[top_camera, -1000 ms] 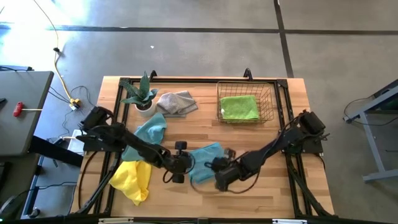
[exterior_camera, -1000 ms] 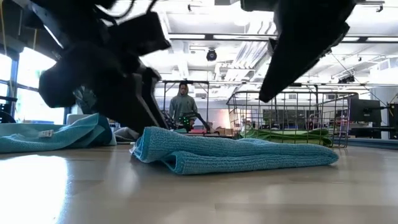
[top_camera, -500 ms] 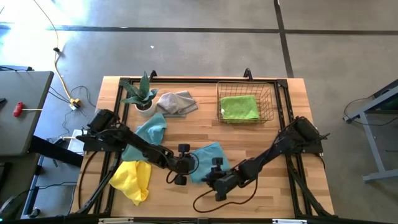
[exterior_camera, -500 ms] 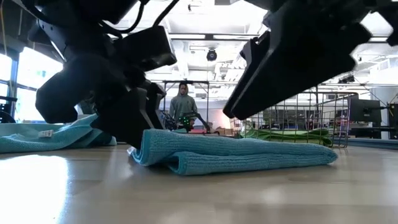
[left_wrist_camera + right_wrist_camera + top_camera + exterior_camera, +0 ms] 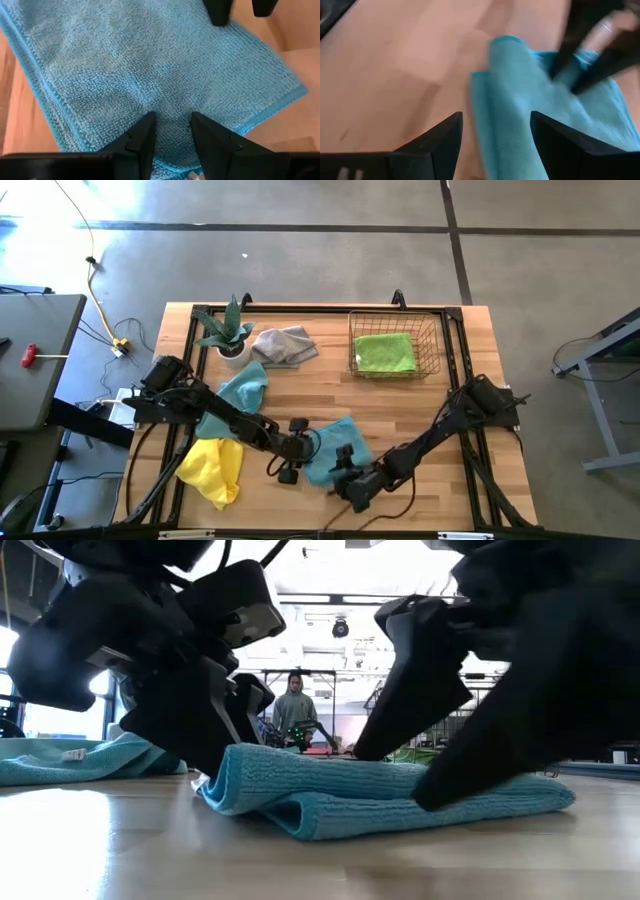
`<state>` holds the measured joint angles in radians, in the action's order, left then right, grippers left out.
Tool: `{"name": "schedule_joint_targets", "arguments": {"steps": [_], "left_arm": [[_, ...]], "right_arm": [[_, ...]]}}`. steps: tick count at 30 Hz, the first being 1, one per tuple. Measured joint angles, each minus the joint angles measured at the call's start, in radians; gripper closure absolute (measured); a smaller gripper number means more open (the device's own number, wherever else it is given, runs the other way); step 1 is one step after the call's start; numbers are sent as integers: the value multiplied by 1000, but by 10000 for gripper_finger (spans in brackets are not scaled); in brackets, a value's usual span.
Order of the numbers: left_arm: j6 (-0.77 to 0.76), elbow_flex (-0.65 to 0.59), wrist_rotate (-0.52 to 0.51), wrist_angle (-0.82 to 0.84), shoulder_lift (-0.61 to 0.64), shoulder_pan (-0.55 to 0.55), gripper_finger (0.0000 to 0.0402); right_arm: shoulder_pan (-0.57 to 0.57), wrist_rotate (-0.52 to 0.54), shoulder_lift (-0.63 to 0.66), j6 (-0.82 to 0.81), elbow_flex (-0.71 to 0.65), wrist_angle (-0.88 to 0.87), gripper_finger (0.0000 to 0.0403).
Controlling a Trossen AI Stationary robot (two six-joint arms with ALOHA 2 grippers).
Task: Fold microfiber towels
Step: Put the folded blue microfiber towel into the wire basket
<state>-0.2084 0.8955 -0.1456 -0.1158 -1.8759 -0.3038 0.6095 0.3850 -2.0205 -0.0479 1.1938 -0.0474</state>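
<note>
- Beside the wire basket (image 5: 393, 352), nearer me, my left gripper (image 5: 171, 131) stands part open at the folded light blue towel (image 5: 335, 445).
- My right gripper (image 5: 496, 131) stands wide at that towel's near edge.

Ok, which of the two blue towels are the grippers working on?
The folded blue towel near the table's front middle, between the left gripper and right gripper. The other blue towel lies crumpled, nearer the plant.
</note>
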Motion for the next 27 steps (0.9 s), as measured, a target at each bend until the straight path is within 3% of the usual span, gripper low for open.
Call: {"name": "schedule_joint_targets", "arguments": {"steps": [3,8,17,27], "left_arm": [[-2,0,8,-8,0,0,284],[-9,0,8,-16,0,0,284],[-8,0,7,-16,0,0,284],[-8,0,6,-22,0,0,284]], "right_arm": [[18,23,-18,72,0,15,176],[35,162,-36,74,0,21,176],[33,77,-54,32,0,37,176],[9,102,-73,-2,1,76,176]]}}
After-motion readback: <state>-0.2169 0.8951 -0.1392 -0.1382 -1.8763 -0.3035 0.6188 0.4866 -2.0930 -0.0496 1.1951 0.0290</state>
